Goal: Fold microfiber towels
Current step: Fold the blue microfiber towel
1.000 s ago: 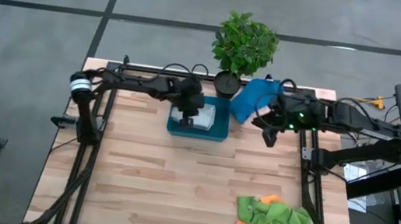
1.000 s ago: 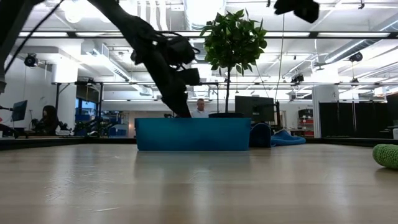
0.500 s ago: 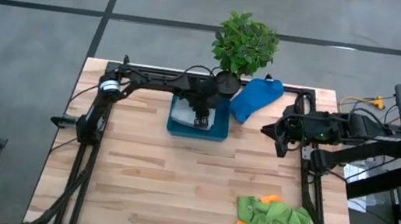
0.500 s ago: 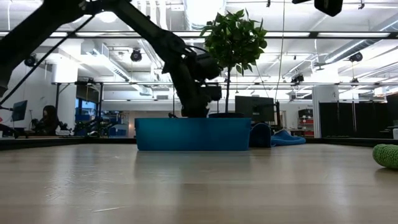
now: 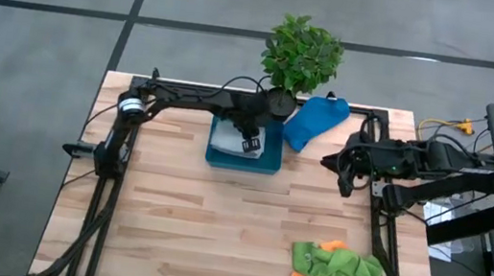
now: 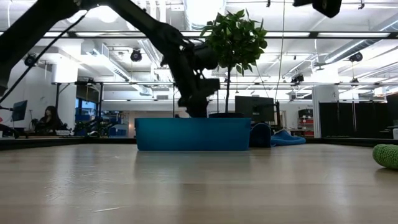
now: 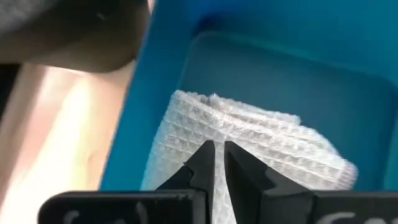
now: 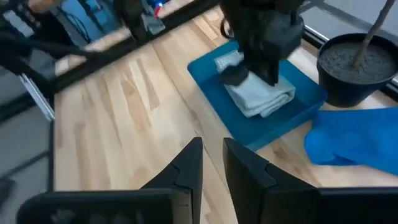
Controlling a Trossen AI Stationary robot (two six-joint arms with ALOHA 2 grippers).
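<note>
The left tool (image 7: 218, 163) is hovering pinched shut over the soft, limp grey-white towel (image 7: 249, 149) lying folded in the blue tray (image 5: 267, 164), likely best pinched at an edge.

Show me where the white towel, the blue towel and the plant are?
white towel (image 8: 261, 93), right wrist view, on its folded top.
blue towel (image 5: 312, 120), high view, at its middle.
plant (image 5: 302, 53), high view, on its leaves.
</note>
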